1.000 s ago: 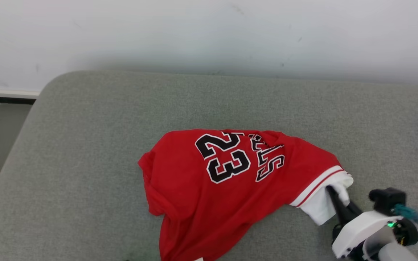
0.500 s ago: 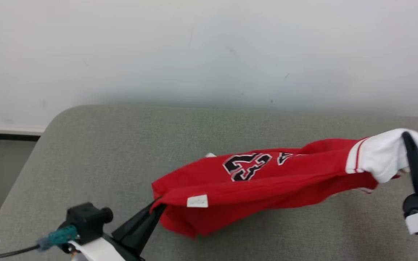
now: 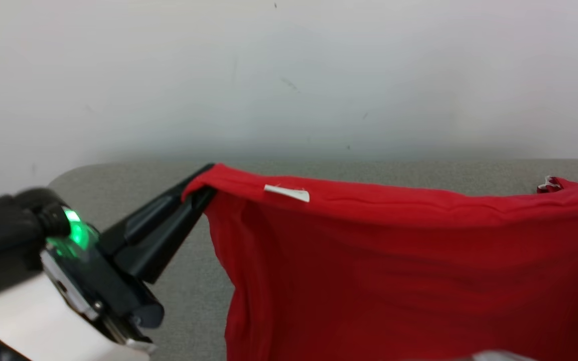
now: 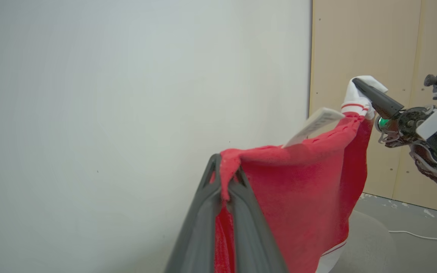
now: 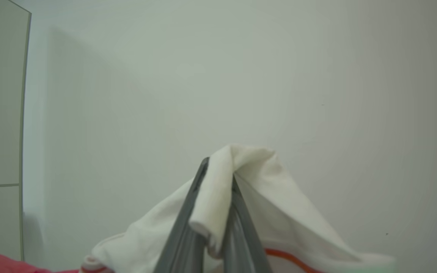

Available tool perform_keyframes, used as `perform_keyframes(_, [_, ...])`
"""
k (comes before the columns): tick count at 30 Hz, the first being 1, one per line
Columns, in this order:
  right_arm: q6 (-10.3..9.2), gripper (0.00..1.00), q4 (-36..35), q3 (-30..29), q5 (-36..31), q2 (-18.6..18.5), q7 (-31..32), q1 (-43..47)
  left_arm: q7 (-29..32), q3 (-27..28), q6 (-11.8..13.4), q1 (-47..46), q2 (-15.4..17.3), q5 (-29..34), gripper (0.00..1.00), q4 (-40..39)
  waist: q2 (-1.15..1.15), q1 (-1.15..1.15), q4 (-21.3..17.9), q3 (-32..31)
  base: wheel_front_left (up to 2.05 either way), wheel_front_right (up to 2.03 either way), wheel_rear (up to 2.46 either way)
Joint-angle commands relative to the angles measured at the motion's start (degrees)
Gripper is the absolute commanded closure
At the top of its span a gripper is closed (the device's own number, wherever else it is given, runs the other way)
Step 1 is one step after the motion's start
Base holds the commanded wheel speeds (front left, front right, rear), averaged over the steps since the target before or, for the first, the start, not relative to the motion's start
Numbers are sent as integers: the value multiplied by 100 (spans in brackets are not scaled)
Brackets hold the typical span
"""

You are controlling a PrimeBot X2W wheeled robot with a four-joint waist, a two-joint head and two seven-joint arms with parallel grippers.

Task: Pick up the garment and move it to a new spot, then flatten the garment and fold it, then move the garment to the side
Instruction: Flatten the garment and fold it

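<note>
The garment (image 3: 394, 271) is a red jersey with white trim, held up in the air and stretched between both grippers above the grey cushion (image 3: 188, 286). My left gripper (image 3: 201, 188) is shut on its red corner, seen close up in the left wrist view (image 4: 226, 172). A white label (image 3: 287, 193) sits on the top edge. My right gripper (image 5: 218, 170) is shut on the white sleeve trim (image 5: 256, 189); it also appears in the left wrist view (image 4: 359, 84), pinching the far corner.
A pale wall (image 3: 289, 75) stands right behind the cushion. In the left wrist view, a wooden panel (image 4: 378, 45) rises on the right, and a white cable (image 4: 423, 237) lies on the floor below it.
Both grippers have lifted the jersey off the cushion and pulled it taut, so it now hangs as a sheet. The head camera has tilted up toward the wall.
</note>
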Motion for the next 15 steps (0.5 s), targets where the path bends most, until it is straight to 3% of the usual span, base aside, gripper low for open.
perform_keyframes(1, [16, 100, -50, -28, 10, 9, 44, -109, 34, 40, 22, -76, 47, -62, 100, -8, 0, 0, -30, 37, 0, 0, 0])
perform_keyframes(7, [16, 100, -246, -197, -122, 221, 901, -933, 363, 89, -67, -954, 51, -315, 100, 400, 0, 0, -120, 526, 0, 0, 0])
perform_keyframes(11, [16, 100, 304, -23, -349, 604, 1380, -2044, 383, 35, -296, -1696, 104, -232, 100, 1118, 0, 0, -126, 1155, 0, 0, 0])
perform_keyframes(15, [16, 100, 1186, 307, -1090, 980, 1694, -3433, 283, -71, -483, -2637, 172, 23, 100, 2043, 0, 0, -120, 1759, 0, 0, 0])
